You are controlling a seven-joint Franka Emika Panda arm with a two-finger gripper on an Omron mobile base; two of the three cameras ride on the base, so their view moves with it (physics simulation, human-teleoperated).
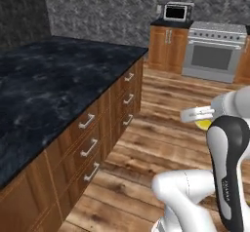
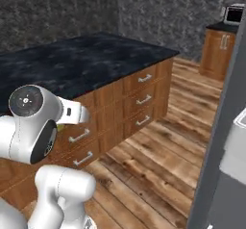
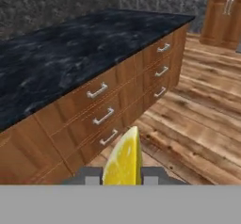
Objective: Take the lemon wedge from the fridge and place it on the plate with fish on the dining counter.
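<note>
Lemon wedge (image 3: 123, 159): pinched upright in gripper (image 3: 122, 175), held in the air above the wooden floor (image 3: 202, 124), beside the drawers (image 3: 101, 117) under the black tabletop (image 3: 61, 58).

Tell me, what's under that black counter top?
Under the counter sits a brown wooden cabinet with three drawers stacked in each column, each with a metal bar handle. What the drawers hold is hidden. The claw grips a lemon wedge before it.

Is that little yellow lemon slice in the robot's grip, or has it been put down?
In its grip. In the hand view the lemon wedge stands between the gripper's two finger tips, above the wooden floor.
</note>
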